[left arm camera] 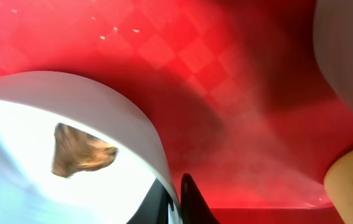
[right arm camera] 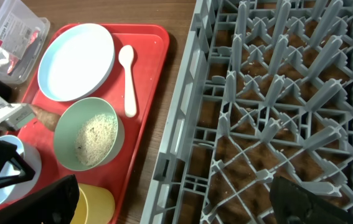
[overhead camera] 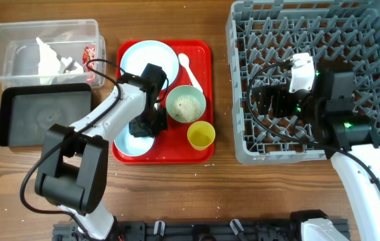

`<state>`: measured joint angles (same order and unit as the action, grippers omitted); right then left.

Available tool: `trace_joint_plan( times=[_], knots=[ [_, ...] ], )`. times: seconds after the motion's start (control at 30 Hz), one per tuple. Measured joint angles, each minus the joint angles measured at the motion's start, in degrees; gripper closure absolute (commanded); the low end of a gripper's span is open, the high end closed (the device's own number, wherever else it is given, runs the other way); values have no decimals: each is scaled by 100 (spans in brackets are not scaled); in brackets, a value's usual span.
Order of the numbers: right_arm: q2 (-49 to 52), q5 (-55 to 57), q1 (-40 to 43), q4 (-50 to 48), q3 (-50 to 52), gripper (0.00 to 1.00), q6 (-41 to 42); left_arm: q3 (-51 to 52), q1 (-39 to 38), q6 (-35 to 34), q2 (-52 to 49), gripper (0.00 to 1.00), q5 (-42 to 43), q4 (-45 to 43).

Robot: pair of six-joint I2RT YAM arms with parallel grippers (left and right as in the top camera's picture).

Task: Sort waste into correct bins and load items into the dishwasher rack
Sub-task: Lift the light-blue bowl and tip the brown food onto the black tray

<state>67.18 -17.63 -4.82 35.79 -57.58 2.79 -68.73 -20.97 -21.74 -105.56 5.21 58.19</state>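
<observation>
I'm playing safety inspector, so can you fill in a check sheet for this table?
Surface: brown wooden table.
Job's things: small pale blue bowl with brown food lump; green bowl of white crumbs; yellow cup; pale blue round plate; grey pegged plastic rack; clear plastic tub; black rectangular tray.
Clutter: white plastic spoon on flat red tray.
Claws: left claw shut on blue bowl's rim; right claw open over rack.
Cables: black cables loop beside both arms.
Surroundings: nothing seen.
</observation>
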Motion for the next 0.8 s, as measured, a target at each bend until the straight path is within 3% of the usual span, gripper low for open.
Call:
trace_joint_plan(
  times=[0.23,0.47,0.57,0.8],
  knots=[
    [0,0,0,-20,0,0,0,-433,-2,44,7,96,-57,800],
    [0,-11,0,-155,0,0,0,-2240,363,278,96,96,249,1845],
    [0,-17,0,-155,0,0,0,-2413,929,535,334,96,612,1867],
    [0,-17,0,-190,0,0,0,-2426,3630,2118,503,96,2653,1801]
  ],
)
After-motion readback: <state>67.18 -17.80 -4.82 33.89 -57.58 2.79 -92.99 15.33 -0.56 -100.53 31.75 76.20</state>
